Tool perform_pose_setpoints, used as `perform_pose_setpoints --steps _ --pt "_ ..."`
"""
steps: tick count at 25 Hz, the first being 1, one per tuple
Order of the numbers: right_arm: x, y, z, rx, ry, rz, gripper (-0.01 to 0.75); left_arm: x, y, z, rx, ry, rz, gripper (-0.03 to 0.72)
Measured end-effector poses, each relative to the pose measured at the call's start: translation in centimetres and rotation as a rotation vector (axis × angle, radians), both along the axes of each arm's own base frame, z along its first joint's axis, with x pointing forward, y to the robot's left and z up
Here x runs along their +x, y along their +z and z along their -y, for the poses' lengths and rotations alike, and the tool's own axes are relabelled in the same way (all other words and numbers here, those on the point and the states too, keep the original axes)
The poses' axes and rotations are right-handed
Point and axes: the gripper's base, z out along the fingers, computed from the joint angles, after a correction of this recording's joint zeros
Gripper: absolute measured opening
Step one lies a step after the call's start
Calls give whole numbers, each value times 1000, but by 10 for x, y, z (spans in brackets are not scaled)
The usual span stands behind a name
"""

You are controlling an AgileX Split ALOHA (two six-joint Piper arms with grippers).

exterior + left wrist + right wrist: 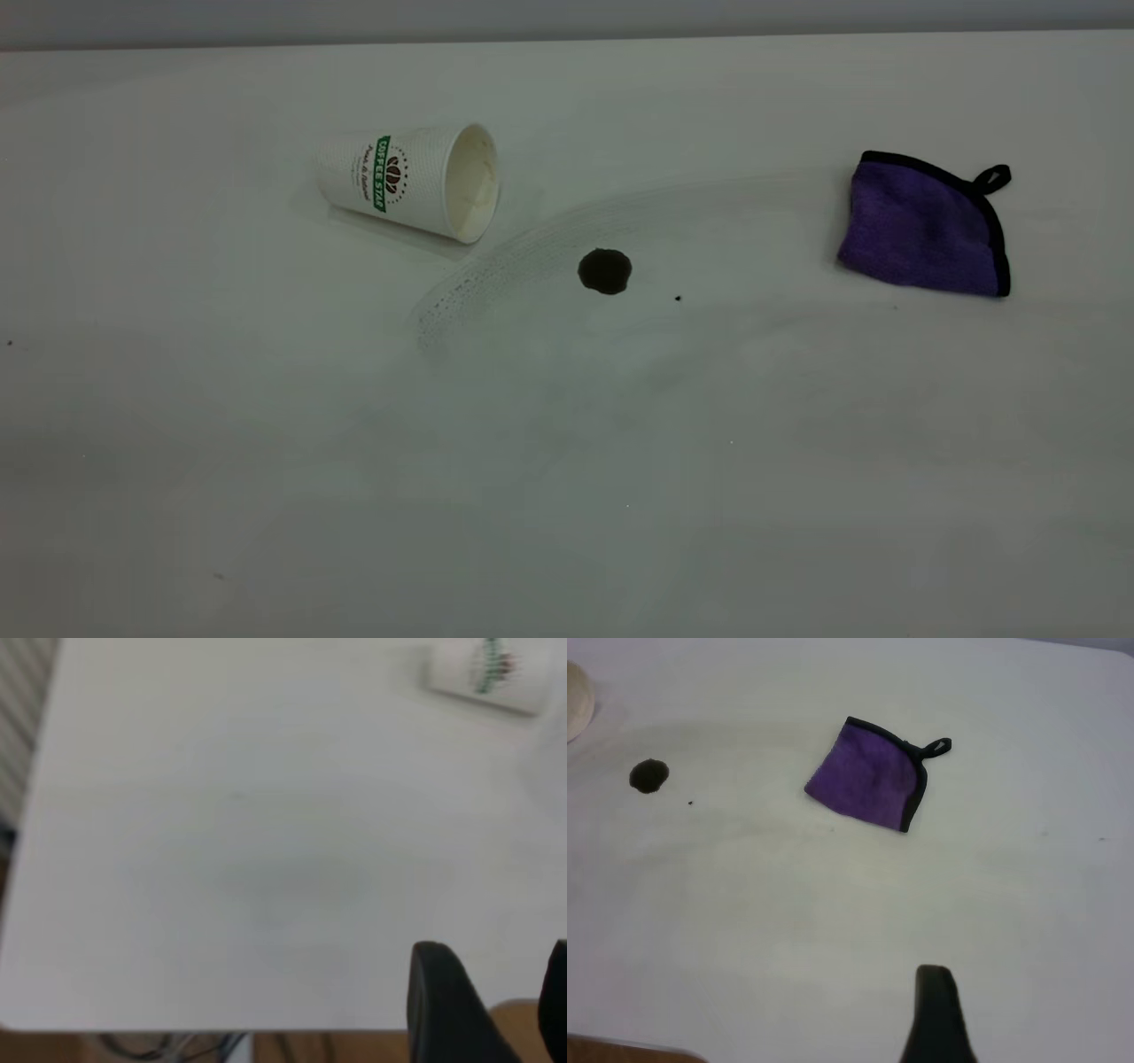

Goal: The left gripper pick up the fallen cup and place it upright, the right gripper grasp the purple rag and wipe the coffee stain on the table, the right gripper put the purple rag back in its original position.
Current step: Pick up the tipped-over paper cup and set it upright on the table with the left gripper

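Note:
The white cup [407, 182] lies on its side at the back left of the table [567, 461], its mouth turned toward the coffee stain [605, 270], a dark round blot just right of it. The purple rag [921, 226] lies folded at the right, its black loop at the far corner. Neither gripper shows in the exterior view. In the left wrist view my left gripper [496, 974] is open and empty over the table's near edge, far from the cup [487, 673]. My right gripper [935, 1010] hangs well short of the rag [868, 784] and the stain [648, 775].
A tiny black speck [678, 299] sits right of the stain. Faint grey smear marks [496, 266] arc between cup and stain. The table edge [177, 1028] shows in the left wrist view, with brown floor and cables below it.

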Motion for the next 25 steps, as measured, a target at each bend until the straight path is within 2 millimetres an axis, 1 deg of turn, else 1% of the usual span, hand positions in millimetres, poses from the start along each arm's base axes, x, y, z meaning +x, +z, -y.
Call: perform_pose_setpoints --steps 2,4,7,9,11,14,17,19,21,22,25 --pt "0 0 0 0 0 0 588 9 8 -4 41 28 -34 329" --pt "0 0 0 0 0 0 588 22 18 -8 76 51 -80 329" --pt "0 0 0 0 0 0 588 55 32 -10 109 61 -154 332" --pt "0 0 0 0 0 0 588 84 38 -9 121 52 -186 350" --pt "0 0 0 0 0 0 588 113 45 -9 136 42 -203 400" --pt "0 0 0 0 0 0 588 156 49 -8 142 22 -238 517" --pt "0 0 0 0 0 0 588 198 45 -4 162 -12 -314 634" --pt "0 0 0 0 0 0 588 224 41 5 193 -59 -356 680" --pt "0 0 0 0 0 0 588 251 31 19 237 -100 -404 696" --pt "0 0 0 0 0 0 588 262 28 29 253 -118 -413 699" --pt "0 0 0 0 0 0 588 294 9 66 339 -159 -445 699"
